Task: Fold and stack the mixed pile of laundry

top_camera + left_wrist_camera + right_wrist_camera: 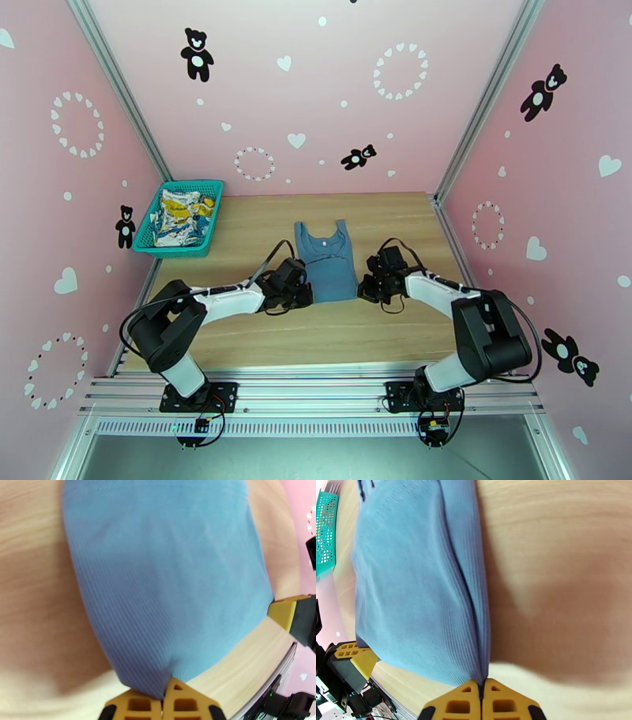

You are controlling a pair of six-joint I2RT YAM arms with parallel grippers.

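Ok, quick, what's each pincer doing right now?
Left pincer: shut on the blue tank top, at its hem.
Right pincer: also shut on its hem.

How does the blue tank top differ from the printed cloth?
The tank top is plain blue; the printed cloth white, yellow and blue. The tank top lies spread on the table; the printed cloth sits crumpled in the basket. The left gripper and right gripper pinch the tank top, not the printed cloth.

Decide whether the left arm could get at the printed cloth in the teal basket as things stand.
Probably not yet. The left gripper is shut on the hem of the blue tank top, so it must let go first. Bare table lies between it and the basket, so the way looks free.
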